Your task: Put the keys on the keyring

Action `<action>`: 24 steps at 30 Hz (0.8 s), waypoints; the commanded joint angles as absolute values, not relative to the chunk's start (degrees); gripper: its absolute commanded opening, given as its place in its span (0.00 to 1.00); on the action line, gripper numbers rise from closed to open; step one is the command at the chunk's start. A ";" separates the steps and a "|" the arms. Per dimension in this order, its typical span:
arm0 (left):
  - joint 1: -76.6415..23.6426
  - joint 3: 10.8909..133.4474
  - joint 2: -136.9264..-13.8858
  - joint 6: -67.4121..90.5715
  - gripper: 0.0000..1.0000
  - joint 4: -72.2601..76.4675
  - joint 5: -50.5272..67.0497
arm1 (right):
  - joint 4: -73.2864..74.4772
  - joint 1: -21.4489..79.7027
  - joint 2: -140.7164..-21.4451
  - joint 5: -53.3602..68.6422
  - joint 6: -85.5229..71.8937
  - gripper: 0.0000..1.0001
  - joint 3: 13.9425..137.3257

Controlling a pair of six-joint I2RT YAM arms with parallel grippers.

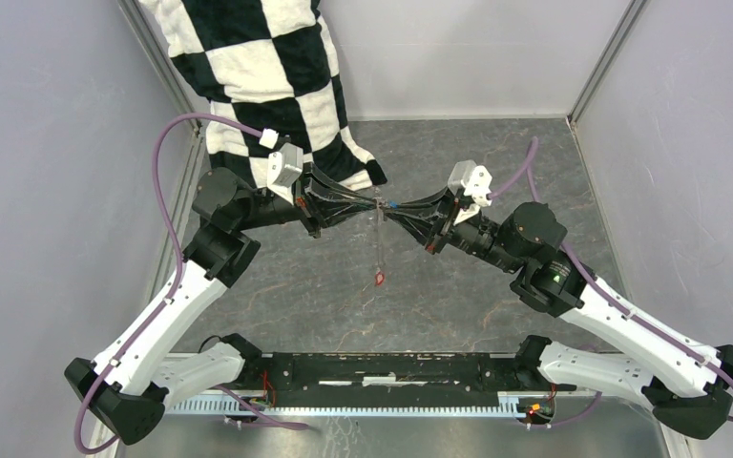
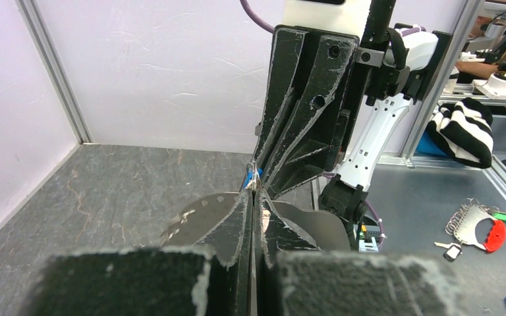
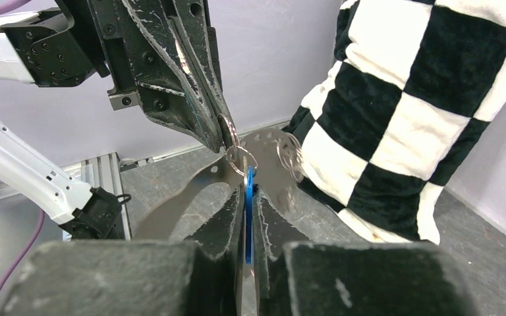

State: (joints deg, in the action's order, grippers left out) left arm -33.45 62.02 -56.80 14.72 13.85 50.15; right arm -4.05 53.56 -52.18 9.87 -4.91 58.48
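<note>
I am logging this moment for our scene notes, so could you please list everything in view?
keyring: one, thin grey hoop, hanging below the meeting fingertips, seen edge-on from above.
blue key: one, blue head, between the right gripper's fingers.
red end part: one, part of the keyring, at the hoop's lower end.
checkered cloth: one, black and white, far left corner.
striped cloth: one, black and white, outside the cell.
key bunch: one, metal with a red piece, outside the cell.
table: one, mottled dark grey.
left gripper: one, black, shut on the keyring.
right gripper: one, black, shut on the blue key.
</note>
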 commanded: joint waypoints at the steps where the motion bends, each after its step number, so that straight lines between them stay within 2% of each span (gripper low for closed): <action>1: -33.49 62.65 -55.42 15.49 0.02 17.06 50.89 | -5.25 53.43 -51.03 9.72 -4.67 0.06 58.50; 9: -33.49 61.88 -55.02 15.04 0.02 17.84 49.69 | -1.28 53.48 -50.34 11.98 -5.06 0.00 58.79; 24: -33.53 61.62 -55.20 13.76 0.02 17.75 51.62 | 5.59 53.39 -53.66 17.97 -7.06 0.03 62.71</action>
State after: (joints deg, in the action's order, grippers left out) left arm -33.52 60.95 -56.38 14.70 13.80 51.29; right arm 2.76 53.49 -52.36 15.33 -6.20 59.59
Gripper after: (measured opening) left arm 0.032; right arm 0.023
